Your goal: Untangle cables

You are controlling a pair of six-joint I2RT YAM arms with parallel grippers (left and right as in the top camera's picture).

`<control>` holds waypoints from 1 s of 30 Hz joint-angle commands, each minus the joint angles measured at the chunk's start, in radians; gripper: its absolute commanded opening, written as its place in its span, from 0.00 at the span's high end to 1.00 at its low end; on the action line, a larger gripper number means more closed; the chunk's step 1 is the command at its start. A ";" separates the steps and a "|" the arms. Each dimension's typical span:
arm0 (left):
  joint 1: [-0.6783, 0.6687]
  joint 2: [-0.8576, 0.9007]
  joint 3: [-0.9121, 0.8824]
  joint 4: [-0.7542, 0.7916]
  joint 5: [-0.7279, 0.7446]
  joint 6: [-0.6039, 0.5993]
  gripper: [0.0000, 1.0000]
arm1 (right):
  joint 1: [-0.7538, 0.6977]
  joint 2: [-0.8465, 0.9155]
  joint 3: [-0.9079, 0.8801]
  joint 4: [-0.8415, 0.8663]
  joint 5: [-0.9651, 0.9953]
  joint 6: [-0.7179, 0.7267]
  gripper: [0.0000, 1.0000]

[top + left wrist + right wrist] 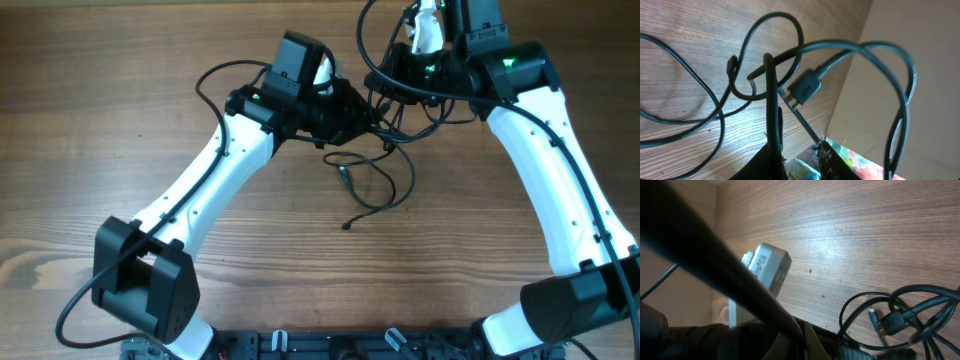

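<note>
The black cables (400, 105) are bunched between my two grippers toward the back of the table. One loop (385, 180) trails toward the front and ends in a small plug (347, 224). My left gripper (362, 118) (800, 147) points into the bunch with a gap between its jaws. One cord (771, 100) runs down along its left finger, and a USB plug (804, 90) hangs just beyond. My right gripper (420, 75) (810, 340) is shut on a thin cord (730, 275) that runs diagonally out of its jaws. More loops and a plug (892, 322) lie to its right.
The wooden table (120, 90) goes on well behind the tangle. A light grey box-shaped part (767, 267) shows beyond the right gripper. Robot wiring (225, 75) loops beside the left arm.
</note>
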 commanded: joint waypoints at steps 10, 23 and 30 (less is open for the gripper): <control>-0.020 0.039 -0.029 -0.040 -0.236 0.112 0.96 | -0.015 -0.003 0.005 0.016 -0.035 -0.033 0.96; 0.015 0.039 -0.035 -0.306 -0.571 0.191 0.96 | -0.369 -0.135 0.005 0.130 -0.219 -0.027 0.96; 0.138 0.039 -0.035 -0.405 -0.653 0.251 0.96 | -0.525 -0.135 0.005 0.035 -0.083 -0.056 0.96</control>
